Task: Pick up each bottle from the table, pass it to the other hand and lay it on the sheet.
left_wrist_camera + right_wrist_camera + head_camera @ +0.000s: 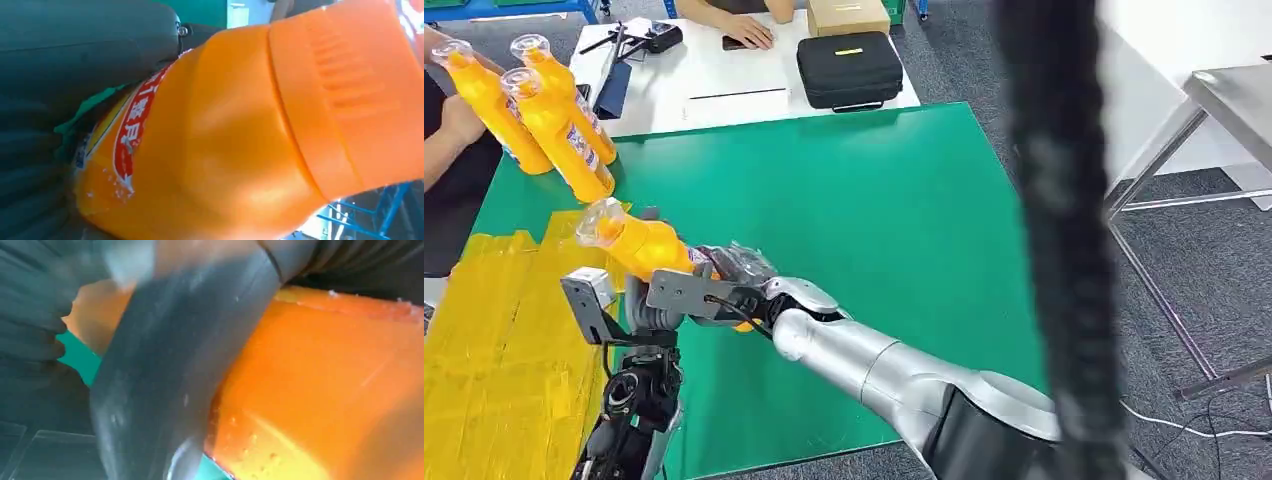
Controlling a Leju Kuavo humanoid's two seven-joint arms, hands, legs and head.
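Left hand (649,310): you see it under the orange bottle (639,243); its grip cannot be told.
Right hand (739,270): you see it wrapped around the bottle's lower body.
Bottle: tilted, cap end up and away from the right hand, above the yellow sheet (494,340) edge.
Beyond the hands: three more bottles (549,115) stand on the green table (874,220).
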